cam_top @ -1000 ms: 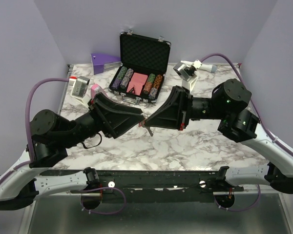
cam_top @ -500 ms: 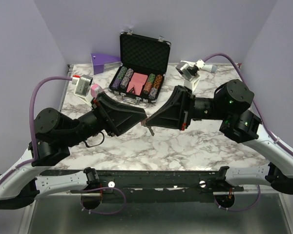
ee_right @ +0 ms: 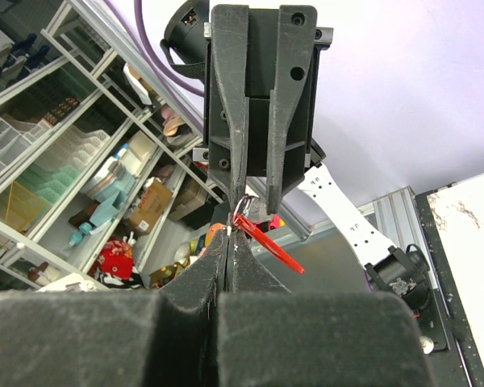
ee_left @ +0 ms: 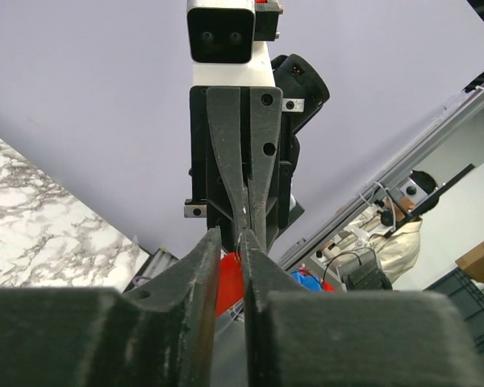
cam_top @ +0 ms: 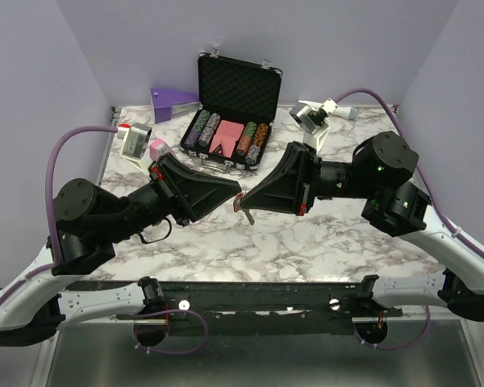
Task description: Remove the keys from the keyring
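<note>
From above, the black left gripper (cam_top: 236,192) and black right gripper (cam_top: 246,200) meet tip to tip over the middle of the white marble table (cam_top: 323,242). One tiny red keyring (cam_top: 247,211) hangs between them, with bare marble all around. One black chip case (cam_top: 230,121) stands well behind.

In the left wrist view, its fingers (ee_left: 198,274) are a thin gap apart. I cannot tell if they pinch.

In the right wrist view, the right gripper is squeezed tight on the keyring. The keys are too small to count.

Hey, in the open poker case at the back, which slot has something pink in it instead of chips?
The middle one of the case: it holds a flat pink item, while the slots on either side hold striped chip rows.
</note>
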You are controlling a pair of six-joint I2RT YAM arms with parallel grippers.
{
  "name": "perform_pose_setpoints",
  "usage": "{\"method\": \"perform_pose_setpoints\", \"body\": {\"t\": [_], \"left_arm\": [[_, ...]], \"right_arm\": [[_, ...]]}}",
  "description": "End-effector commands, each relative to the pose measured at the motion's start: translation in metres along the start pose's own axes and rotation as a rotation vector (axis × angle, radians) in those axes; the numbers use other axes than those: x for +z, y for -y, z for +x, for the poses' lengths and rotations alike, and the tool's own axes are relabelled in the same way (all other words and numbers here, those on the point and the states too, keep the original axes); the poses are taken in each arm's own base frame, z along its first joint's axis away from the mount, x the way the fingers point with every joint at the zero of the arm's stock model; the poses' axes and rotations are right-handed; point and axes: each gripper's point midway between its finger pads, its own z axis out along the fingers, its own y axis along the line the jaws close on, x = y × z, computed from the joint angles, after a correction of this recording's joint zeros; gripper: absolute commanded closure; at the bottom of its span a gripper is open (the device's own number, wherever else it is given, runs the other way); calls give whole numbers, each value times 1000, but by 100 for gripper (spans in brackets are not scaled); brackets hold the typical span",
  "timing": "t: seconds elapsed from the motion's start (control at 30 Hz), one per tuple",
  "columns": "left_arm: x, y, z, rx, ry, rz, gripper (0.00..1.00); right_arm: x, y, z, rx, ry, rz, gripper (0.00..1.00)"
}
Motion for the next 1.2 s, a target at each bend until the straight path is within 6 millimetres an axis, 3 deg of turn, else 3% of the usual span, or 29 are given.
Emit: {"method": "perform_pose_setpoints", "body": {"t": [0.0, 0.1, 0.57, 1.17], "left_arm": [[-2, 16, -7, 0, 8, 52, 81], [-2, 17, -9, 4, 7, 51, 100], [-8, 17, 0, 91, -123, -2, 100], [-1, 24, 42, 189, -461, 56, 100]], "right_arm": [[0, 0, -4, -5, 18, -4, 99], [1, 1, -3, -2, 16, -2, 99], [0, 4, 2, -1, -4, 12, 99], [5, 25, 25, 45, -133, 79, 99]]}}
